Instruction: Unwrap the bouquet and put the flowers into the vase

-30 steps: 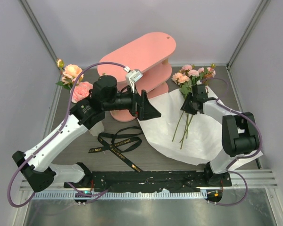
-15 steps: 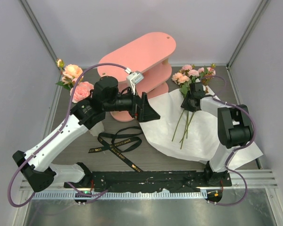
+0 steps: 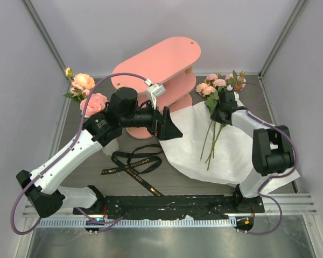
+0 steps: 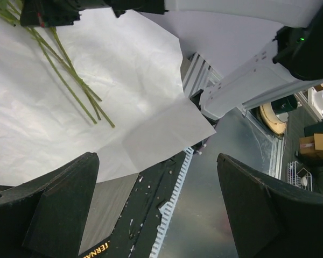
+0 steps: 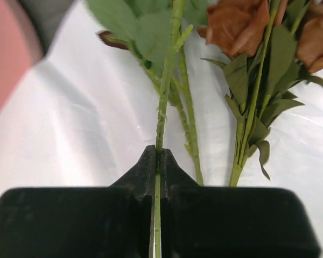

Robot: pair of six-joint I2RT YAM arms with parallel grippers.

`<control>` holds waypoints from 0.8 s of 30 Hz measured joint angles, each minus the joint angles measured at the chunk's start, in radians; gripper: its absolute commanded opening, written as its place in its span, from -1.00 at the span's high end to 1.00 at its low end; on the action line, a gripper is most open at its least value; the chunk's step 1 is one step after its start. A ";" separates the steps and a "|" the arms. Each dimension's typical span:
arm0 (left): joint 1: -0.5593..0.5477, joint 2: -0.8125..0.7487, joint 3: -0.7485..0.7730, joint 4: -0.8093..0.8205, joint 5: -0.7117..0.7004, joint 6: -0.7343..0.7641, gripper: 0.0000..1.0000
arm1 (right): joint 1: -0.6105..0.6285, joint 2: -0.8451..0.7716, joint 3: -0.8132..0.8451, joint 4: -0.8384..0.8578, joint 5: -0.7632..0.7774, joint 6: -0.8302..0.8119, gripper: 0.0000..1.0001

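Right gripper (image 5: 157,161), having just snapped shut, is clamping one green artificial rose stem (image 5: 165,91) at 2 o'clock; left gripper (image 4: 156,177) is hanging wide open. Lifting is becoming possible.

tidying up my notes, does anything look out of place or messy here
Yes. The black ribbon lies in loose, tangled loops on the table. The white paper is spread open and wrinkled, with flowers lying across it. Nothing looks damaged or spilled.
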 measured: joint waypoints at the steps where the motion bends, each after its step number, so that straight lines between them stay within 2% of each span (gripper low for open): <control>1: 0.000 0.002 0.000 0.000 -0.002 0.002 -0.91 | 0.000 -0.038 -0.002 -0.008 0.002 0.000 0.98; 7: 0.000 0.039 0.002 0.001 -0.002 0.003 -0.91 | 0.000 -0.412 -0.018 -0.011 0.023 0.001 0.98; 11: 0.000 0.055 0.002 0.002 -0.002 -0.005 -0.91 | 0.000 -0.654 -0.062 0.085 0.011 -0.021 0.98; 18: 0.000 0.056 0.002 0.058 0.002 -0.074 -0.91 | 0.013 -0.935 -0.286 0.205 -0.259 -0.091 0.98; 24: 0.000 0.119 0.060 0.175 0.025 -0.173 -0.68 | 0.080 -1.098 -0.376 0.193 -0.430 -0.120 0.98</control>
